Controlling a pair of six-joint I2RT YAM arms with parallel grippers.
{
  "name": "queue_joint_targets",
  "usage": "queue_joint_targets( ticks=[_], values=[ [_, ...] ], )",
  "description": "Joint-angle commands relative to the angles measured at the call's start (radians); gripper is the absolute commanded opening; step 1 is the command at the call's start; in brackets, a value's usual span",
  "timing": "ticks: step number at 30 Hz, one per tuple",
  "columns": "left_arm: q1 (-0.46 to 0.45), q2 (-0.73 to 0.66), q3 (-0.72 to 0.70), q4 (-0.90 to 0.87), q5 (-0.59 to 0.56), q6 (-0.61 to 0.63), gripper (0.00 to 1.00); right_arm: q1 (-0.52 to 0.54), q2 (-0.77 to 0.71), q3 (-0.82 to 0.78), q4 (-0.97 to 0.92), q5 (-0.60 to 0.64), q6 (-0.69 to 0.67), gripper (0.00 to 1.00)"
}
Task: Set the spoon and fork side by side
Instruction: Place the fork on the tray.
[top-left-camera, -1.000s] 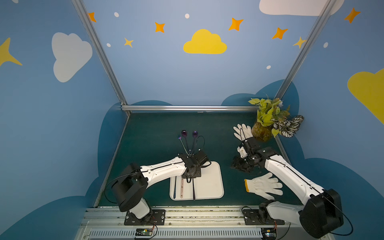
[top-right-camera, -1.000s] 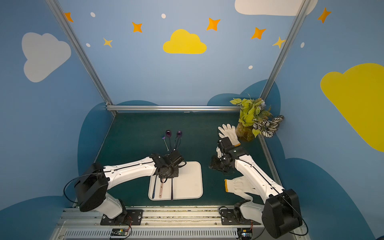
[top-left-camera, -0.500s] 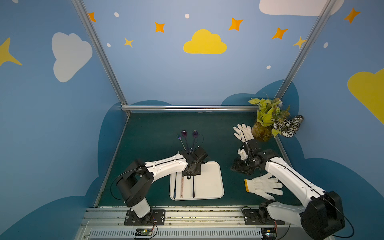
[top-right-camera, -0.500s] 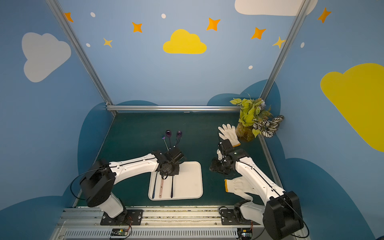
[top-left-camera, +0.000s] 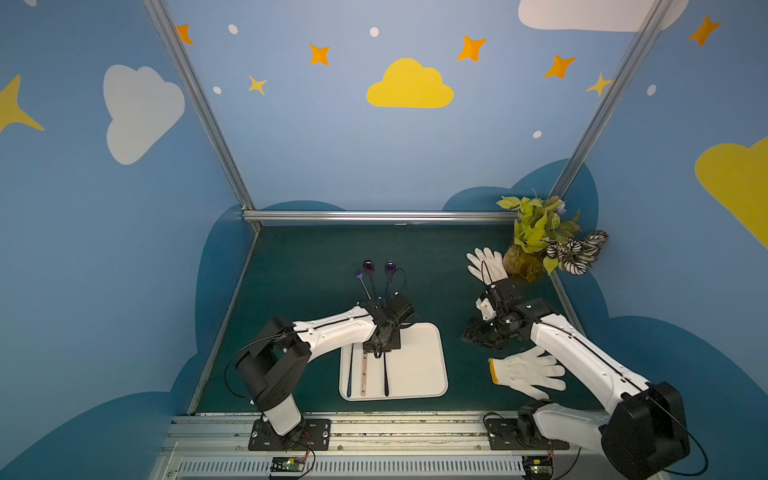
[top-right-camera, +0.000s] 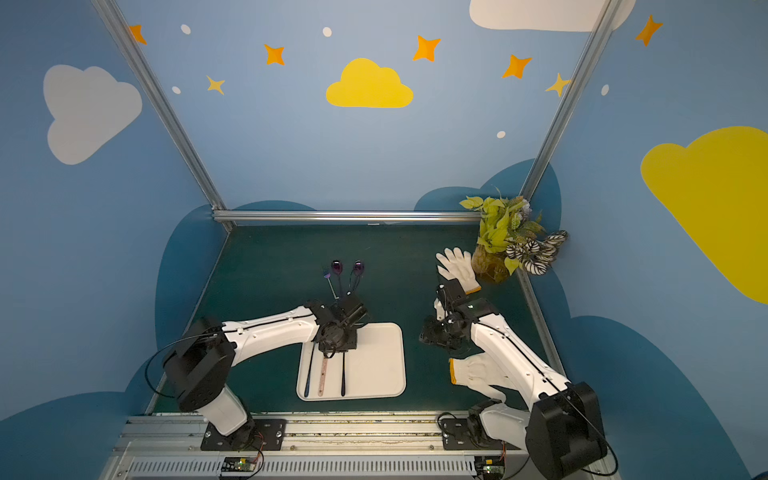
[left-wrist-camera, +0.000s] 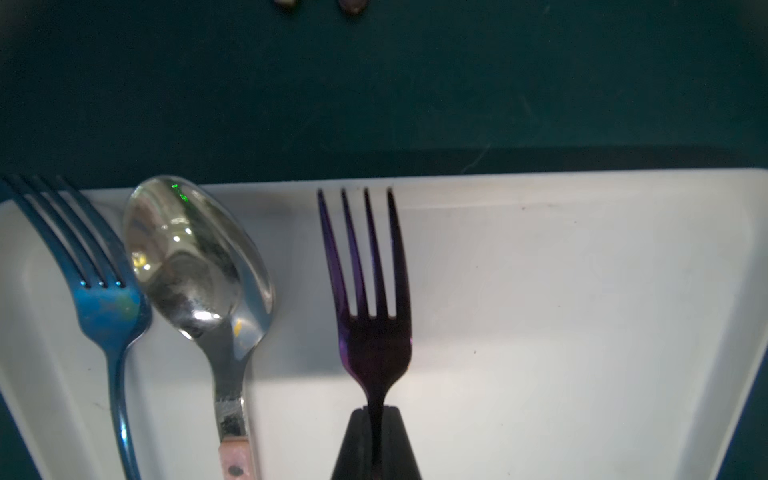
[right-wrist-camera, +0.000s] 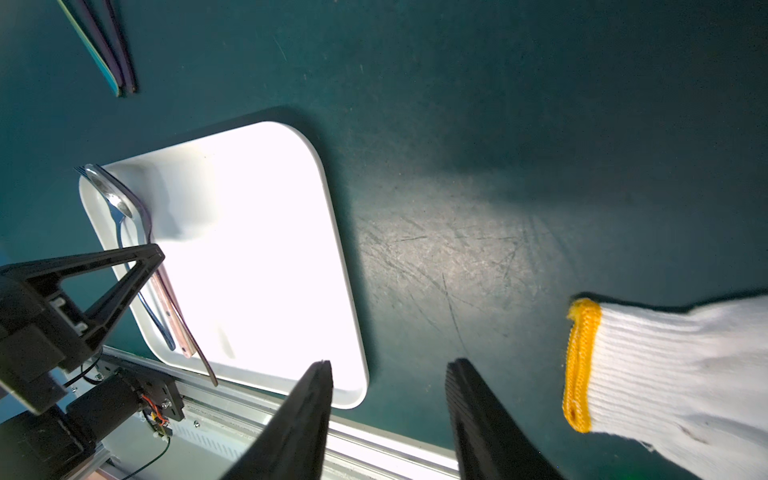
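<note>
Left gripper (left-wrist-camera: 376, 415) pinches the purple fork (left-wrist-camera: 365, 266) beside the spoon (left-wrist-camera: 195, 257), bare tray (left-wrist-camera: 582, 291) beyond. Right gripper (right-wrist-camera: 388, 399) hangs, fingers spread, between tray edge and glove (right-wrist-camera: 665, 365).

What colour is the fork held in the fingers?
Dark purple fork; left wrist view shows it best.

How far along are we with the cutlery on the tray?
Done: blue fork and spoon lie side by side in the tray. In hand: the left gripper is shut on a purple fork, parallel to the spoon; not yet released. Left: two spoons and a small fork lie on the mat. The right gripper is open, empty.
</note>
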Motion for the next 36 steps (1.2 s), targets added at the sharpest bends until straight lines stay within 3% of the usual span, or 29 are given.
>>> queue_joint_targets(
  ticks=[1,19,24,36],
  values=[
    [0.003,0.016,-0.004,-0.01,-0.003,0.001,0.06,-0.002,-0.033,-0.019,-0.011,-0.003,0.006,0.5],
    [0.009,0.046,-0.02,0.002,-0.011,-0.004,0.13,-0.002,-0.08,-0.049,-0.017,0.0,0.018,0.5],
    [0.01,0.064,-0.014,0.001,-0.01,0.0,0.19,-0.003,-0.085,-0.054,-0.017,0.001,0.021,0.5],
    [0.006,-0.051,0.06,-0.048,0.001,0.021,0.58,-0.003,-0.077,-0.031,-0.017,0.007,0.024,0.5]
  ],
)
